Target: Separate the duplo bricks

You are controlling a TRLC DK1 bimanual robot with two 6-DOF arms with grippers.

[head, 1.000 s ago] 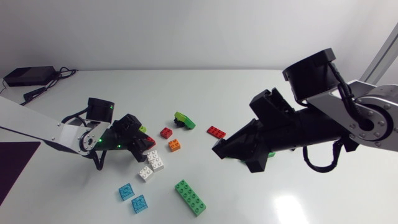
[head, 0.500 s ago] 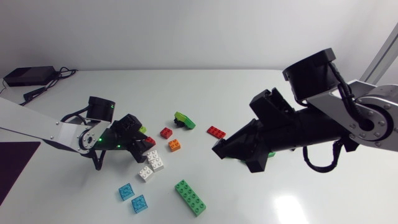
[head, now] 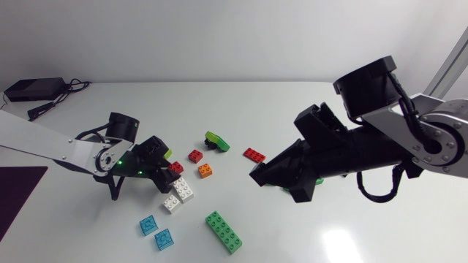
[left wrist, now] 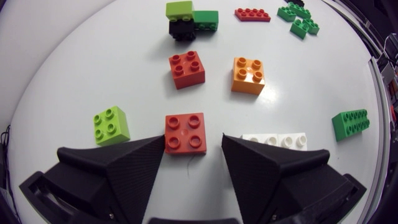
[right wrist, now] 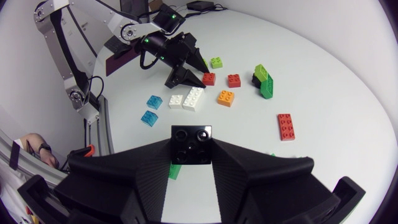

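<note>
Near the front edge of the table (head: 307,241), a long green brick (head: 223,231) and two blue bricks (head: 148,224) lie loose, so they look done. Farther in, the left gripper (left wrist: 193,140) sits low at a red brick (left wrist: 185,132), likely to grab it. Its fingers are spread wide, with the brick between them and a gap on one side. The right gripper (head: 257,174) hangs above the table's middle. It pinches a black brick (right wrist: 191,144) from both sides, probably to carry it away.
</note>
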